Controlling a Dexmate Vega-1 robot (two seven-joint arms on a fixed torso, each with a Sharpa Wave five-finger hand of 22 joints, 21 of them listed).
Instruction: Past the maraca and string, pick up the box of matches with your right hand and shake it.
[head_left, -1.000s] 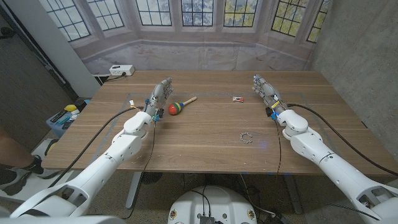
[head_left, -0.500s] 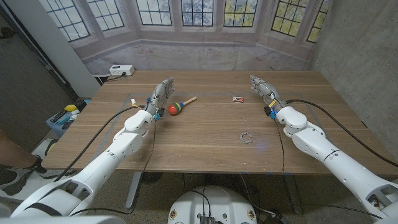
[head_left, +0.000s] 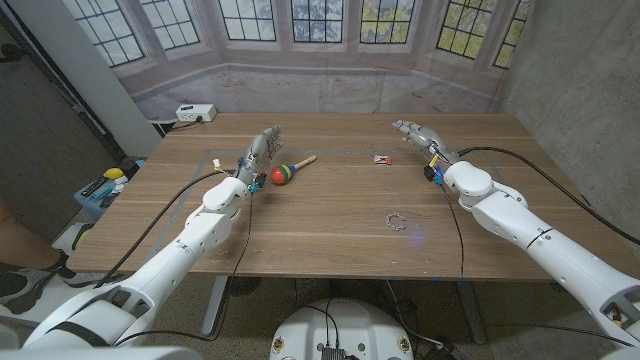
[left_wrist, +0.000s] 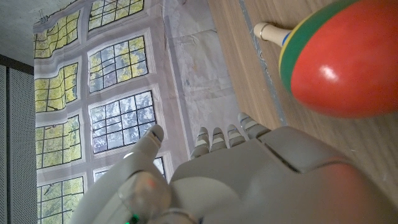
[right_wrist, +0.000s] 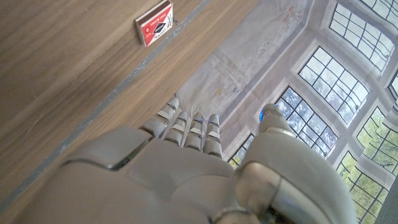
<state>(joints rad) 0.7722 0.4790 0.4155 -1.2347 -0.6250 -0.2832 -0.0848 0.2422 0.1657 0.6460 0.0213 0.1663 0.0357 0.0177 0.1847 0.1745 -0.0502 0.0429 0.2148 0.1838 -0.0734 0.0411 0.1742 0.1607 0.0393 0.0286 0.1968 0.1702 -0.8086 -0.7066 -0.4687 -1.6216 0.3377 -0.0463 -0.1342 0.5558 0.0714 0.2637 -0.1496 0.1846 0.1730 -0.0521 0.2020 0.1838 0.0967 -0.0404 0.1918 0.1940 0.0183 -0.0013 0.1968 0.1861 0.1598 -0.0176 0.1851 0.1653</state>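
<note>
Matchbox (head_left: 381, 159) flat on table (head_left: 330, 215), long axis left-right.

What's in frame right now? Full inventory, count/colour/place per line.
box of matches: 1, red and white, far middle of the table, left of the right hand
maraca: 1, red with green, yellow and blue bands, pale wooden handle, beside the left hand
string: 1, pale, small coil, near right of table middle
table: 1, brown wood, carries all of the above
white box: 1, on the table's far left corner
left hand: 1, grey, fingers apart, holds nothing
right hand: 1, grey, fingers apart, holds nothing
</note>
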